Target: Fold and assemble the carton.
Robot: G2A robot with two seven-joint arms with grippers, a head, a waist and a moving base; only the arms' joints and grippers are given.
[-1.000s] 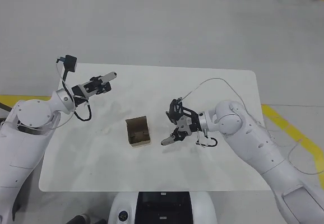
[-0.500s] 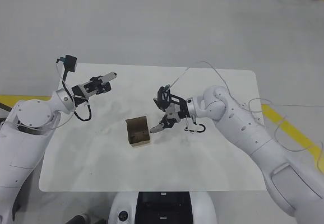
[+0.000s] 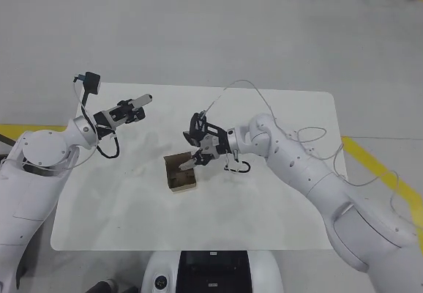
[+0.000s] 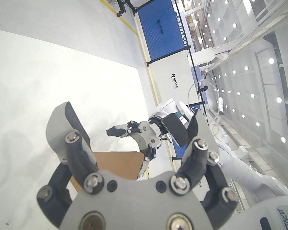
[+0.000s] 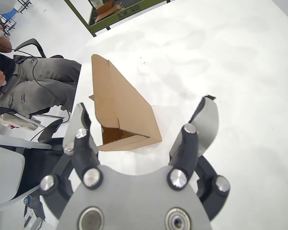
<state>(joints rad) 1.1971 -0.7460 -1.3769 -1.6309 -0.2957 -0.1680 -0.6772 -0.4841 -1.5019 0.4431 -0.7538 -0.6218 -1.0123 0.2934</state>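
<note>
holds right gripper spread wide, empty, at carton rim | holds left gripper parted, empty, well apart, above table far-left part

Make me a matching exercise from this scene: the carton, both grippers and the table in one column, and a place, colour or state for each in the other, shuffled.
1. carton
2. left gripper
3. right gripper
4. table

A. open, close by the carton
B. white, rounded corners
C. brown, mid-table
D. open, well apart from the carton

Pairs: 1-C, 2-D, 3-A, 4-B
</note>
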